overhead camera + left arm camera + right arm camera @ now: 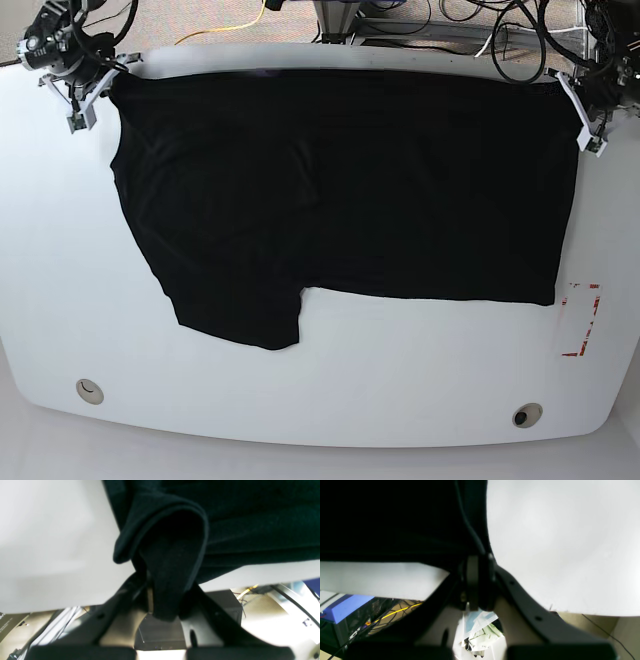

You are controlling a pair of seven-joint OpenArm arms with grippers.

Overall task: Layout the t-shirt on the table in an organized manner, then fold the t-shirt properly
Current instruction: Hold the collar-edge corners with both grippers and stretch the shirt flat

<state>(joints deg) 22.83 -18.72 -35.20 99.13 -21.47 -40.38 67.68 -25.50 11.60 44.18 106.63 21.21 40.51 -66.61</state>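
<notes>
Evidently both the left end effector [583, 118] and right end effector [92, 88] pinch the t-shirt [340, 190] at its far corners, stretching it flat over the surface [330, 380] for folding.

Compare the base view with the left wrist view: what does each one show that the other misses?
Only the base view shows the whole t-shirt spread out, the right gripper at its other corner, the red tape marks and two holes. Only the left wrist view shows the left gripper shut on a bunched fold of cloth. Both show the black shirt on the white table.
</notes>
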